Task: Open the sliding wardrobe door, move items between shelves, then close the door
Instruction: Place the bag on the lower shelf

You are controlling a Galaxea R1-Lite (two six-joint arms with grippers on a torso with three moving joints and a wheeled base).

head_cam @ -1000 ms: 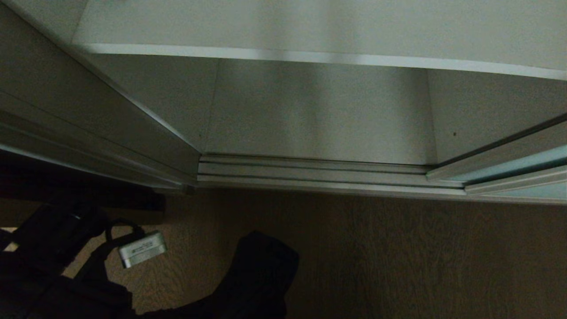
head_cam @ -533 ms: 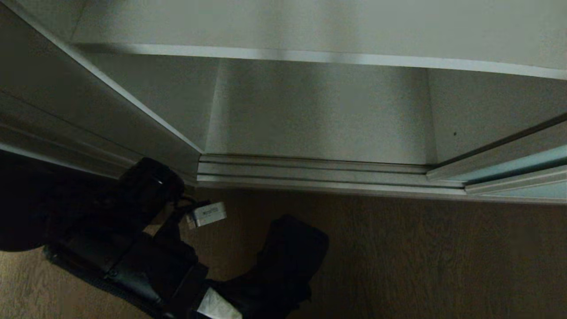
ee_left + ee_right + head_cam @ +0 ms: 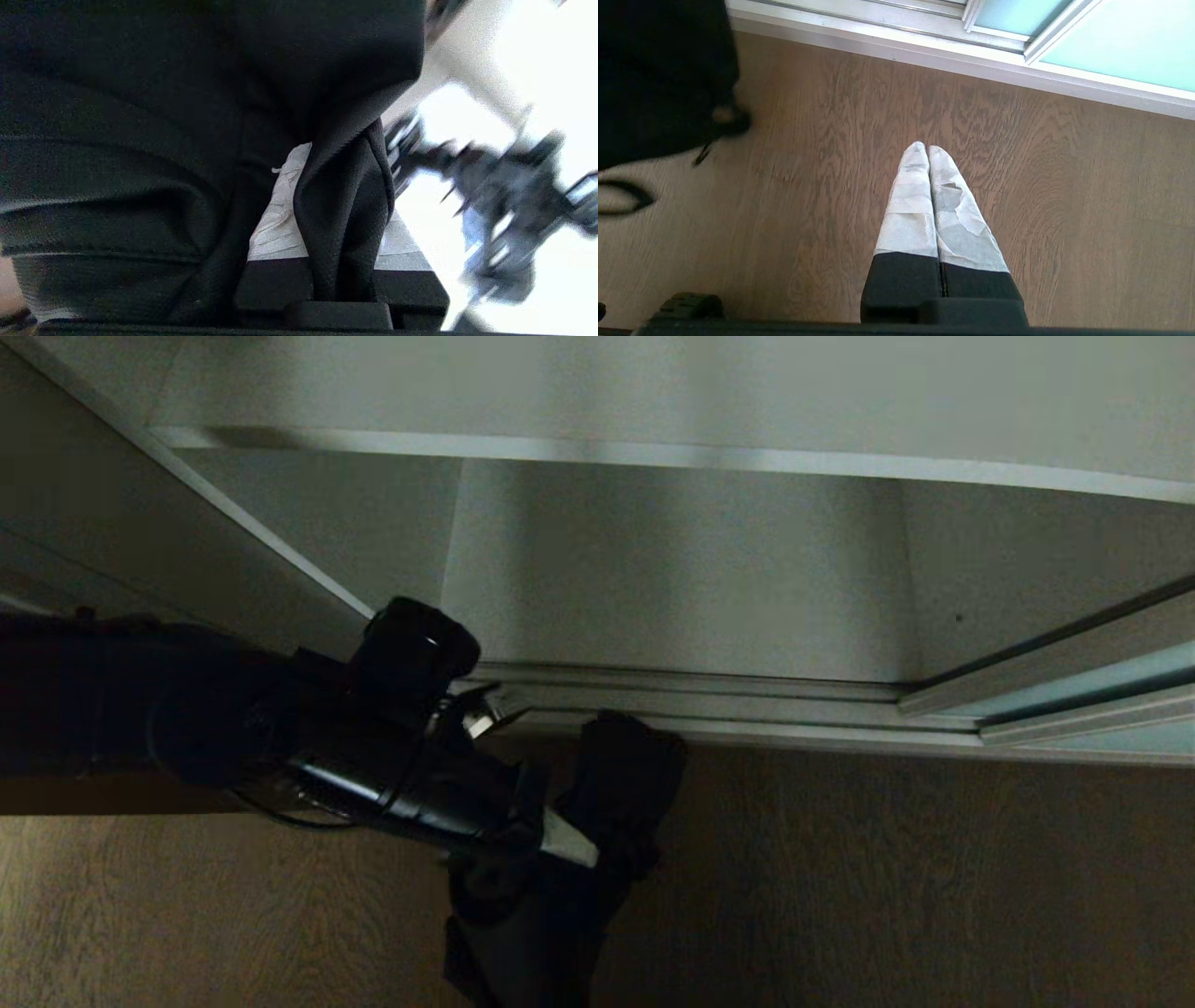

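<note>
Fingers (image 3: 280, 224) of the left gripper (image 3: 560, 840) are clamped on a fold of the black bag (image 3: 616, 784), the fabric pinched between the taped tips in the left wrist view. From the head view the left arm (image 3: 308, 747) reaches in from the left, low over the wood floor (image 3: 887, 877), and the bag hangs from it just in front of the silver floor track (image 3: 728, 709). Part of the bag droops below the gripper toward the bottom edge of that view. Behind the track the wardrobe stands open, with the bottom board (image 3: 672, 579) bare and a white shelf (image 3: 653, 392) above it. The door (image 3: 1092, 695), pale blue-green glass in a thin metal frame, sits slid over to the right. The right gripper (image 3: 928, 154) hangs off by itself above the floor, its two taped fingers (image 3: 910, 205) pressed together on nothing, with the track and the glass panels (image 3: 1111, 46) beyond it.
</note>
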